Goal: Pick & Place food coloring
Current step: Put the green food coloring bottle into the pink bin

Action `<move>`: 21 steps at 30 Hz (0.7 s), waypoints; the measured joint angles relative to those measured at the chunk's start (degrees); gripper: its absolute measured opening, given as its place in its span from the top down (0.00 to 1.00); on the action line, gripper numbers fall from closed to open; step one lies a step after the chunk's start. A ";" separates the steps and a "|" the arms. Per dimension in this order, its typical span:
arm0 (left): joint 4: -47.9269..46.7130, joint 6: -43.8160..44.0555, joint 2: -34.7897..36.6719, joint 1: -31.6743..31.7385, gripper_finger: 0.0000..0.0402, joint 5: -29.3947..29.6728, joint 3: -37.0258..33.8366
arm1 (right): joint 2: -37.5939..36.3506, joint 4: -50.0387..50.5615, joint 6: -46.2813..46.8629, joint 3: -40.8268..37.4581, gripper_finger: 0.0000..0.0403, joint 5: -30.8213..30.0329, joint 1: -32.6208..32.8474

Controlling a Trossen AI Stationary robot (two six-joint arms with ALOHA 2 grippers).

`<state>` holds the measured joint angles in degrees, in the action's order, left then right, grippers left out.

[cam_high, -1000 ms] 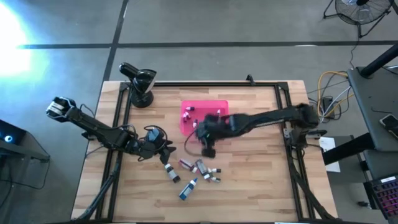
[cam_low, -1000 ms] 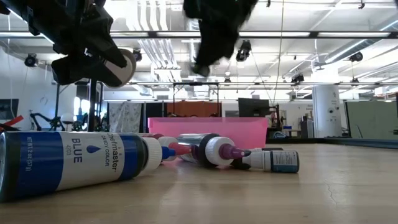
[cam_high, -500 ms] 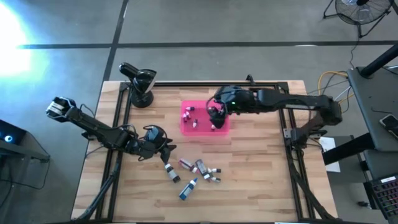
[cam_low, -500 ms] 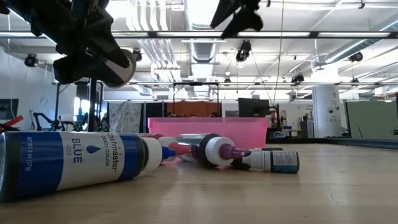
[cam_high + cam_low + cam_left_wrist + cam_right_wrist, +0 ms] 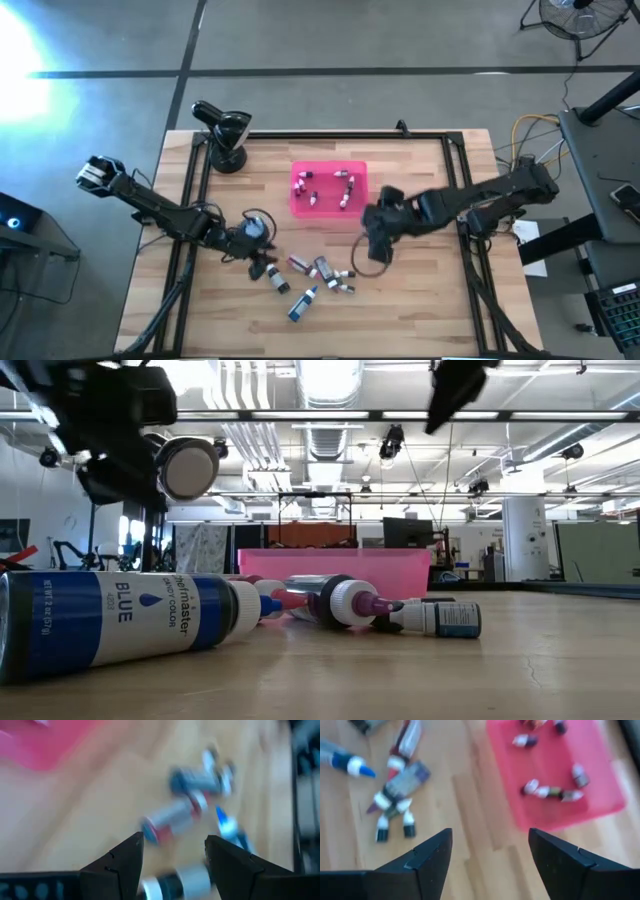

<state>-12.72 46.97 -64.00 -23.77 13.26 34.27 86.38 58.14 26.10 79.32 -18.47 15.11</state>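
Note:
Several food coloring bottles [image 5: 318, 272] lie on their sides on the wooden table, near the middle; the low view shows a big blue one [image 5: 120, 625] closest. More bottles [image 5: 343, 188] lie inside the pink tray [image 5: 297, 208] farther back. My left gripper [image 5: 262, 252] is open, hovering at the pile's left end; in its wrist view [image 5: 174, 840] a dark bottle with a white cap [image 5: 180, 879] lies below, between the fingers. My right gripper [image 5: 372, 248], open and empty, hangs right of the pile, nearer than the tray; its wrist view [image 5: 490, 836] shows both.
A black camera stand [image 5: 222, 135] sits at the table's far left corner. Black rails [image 5: 190, 200] run along the table's left and right sides. Bare wood [image 5: 420, 300] lies at the near right. Cables [image 5: 525, 150] hang off the right side.
My right gripper rose from the pile, swung to the far side over the pink tray, then came back toward the near right; it is empty now, and bottles show in the tray's right half. My left gripper has moved a little toward the pile and tipped downward.

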 joint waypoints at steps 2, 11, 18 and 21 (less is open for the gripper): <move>-0.22 -0.94 -0.98 -0.45 0.53 -4.97 -0.01 | 0.06 0.06 3.59 -1.83 0.38 -0.30 1.48; -6.83 4.52 -5.65 -0.31 0.54 -8.20 2.96 | 0.01 -0.27 14.03 -6.57 0.37 0.05 5.22; -6.82 -8.08 -6.26 -0.24 0.55 -6.33 5.80 | -0.01 -13.57 8.29 -13.95 0.38 11.19 7.96; -6.87 -9.74 -6.45 -0.22 0.55 -5.25 5.80 | -0.01 -25.49 1.69 -18.75 0.39 11.66 9.61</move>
<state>-19.59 37.23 -70.45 -23.99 8.01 40.07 86.37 32.64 27.79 60.57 -6.81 24.72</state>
